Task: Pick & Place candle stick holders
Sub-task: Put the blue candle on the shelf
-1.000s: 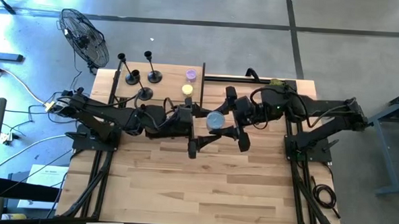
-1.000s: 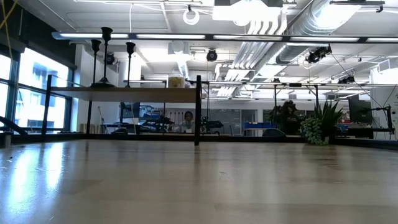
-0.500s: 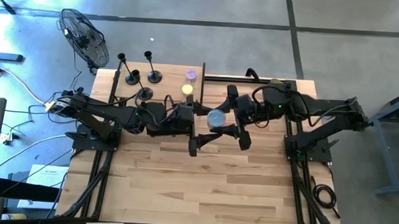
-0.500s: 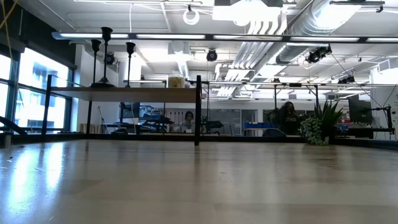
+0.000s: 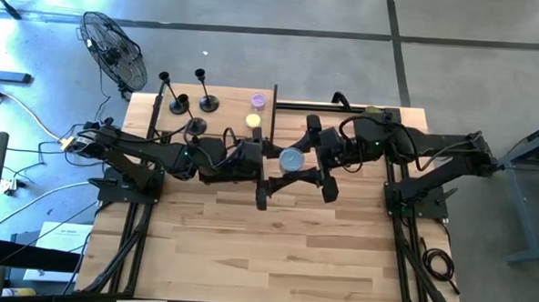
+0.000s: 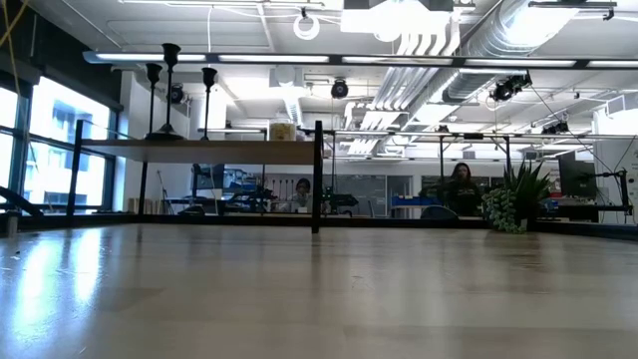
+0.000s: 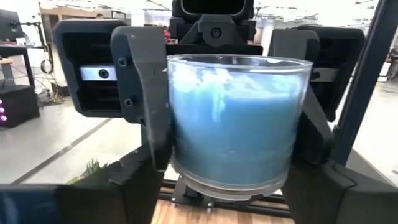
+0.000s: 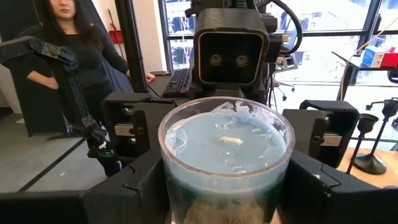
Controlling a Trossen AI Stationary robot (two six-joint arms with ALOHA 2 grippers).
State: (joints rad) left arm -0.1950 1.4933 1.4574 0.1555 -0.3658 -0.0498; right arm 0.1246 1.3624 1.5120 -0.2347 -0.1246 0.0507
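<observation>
Looking down, the right gripper [image 5: 294, 167] grasped a blue candle jar [image 5: 292, 160] at mid-surface [image 5: 274, 251]; three candle stick holders [image 5: 191, 100] stood at the far left corner. Through the wrist views, the left gripper [image 7: 217, 180] flanked the jar, its hold unclear.

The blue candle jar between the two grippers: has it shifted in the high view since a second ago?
No. The blue candle jar sits at the same spot, just right of the upright black post, between the left gripper and right gripper.
</observation>
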